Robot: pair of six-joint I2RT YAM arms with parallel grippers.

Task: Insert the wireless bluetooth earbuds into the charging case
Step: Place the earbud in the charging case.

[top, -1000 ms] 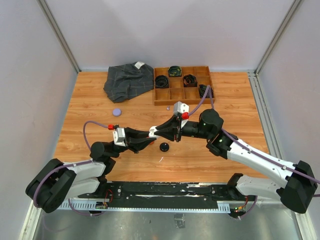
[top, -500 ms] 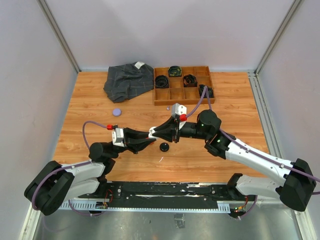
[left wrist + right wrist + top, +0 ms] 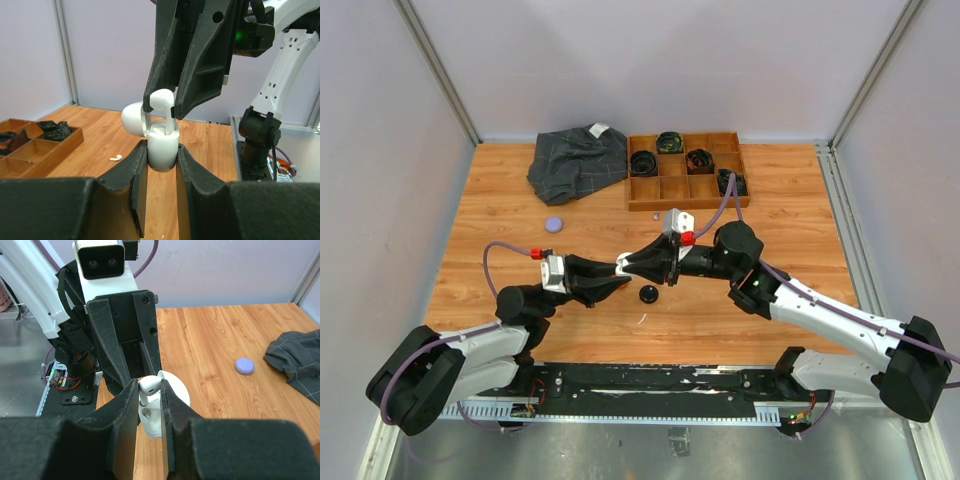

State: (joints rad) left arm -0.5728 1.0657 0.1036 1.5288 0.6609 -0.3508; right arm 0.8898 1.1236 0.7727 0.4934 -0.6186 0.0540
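My left gripper (image 3: 161,150) is shut on the white charging case (image 3: 162,147), held upright above the table with its lid (image 3: 134,117) open. My right gripper (image 3: 148,390) is shut on a white earbud (image 3: 150,385), whose stem points down into a slot of the case (image 3: 156,420). The earbud (image 3: 162,100) sits at the case mouth, its head still above the rim. In the top view both grippers meet at the case (image 3: 623,265) mid-table. Another white earbud (image 3: 642,318) lies on the table near the tray; it also shows in the left wrist view (image 3: 116,157).
A black puck (image 3: 648,294) lies just below the grippers. A purple puck (image 3: 553,224) sits to the left, also in the right wrist view (image 3: 244,365). A wooden tray (image 3: 685,206) with black coiled belts and a grey cloth (image 3: 577,160) lie at the back.
Both grippers have drifted slightly left together, still joined at the case. Their holds on the case and the earbud are unchanged.
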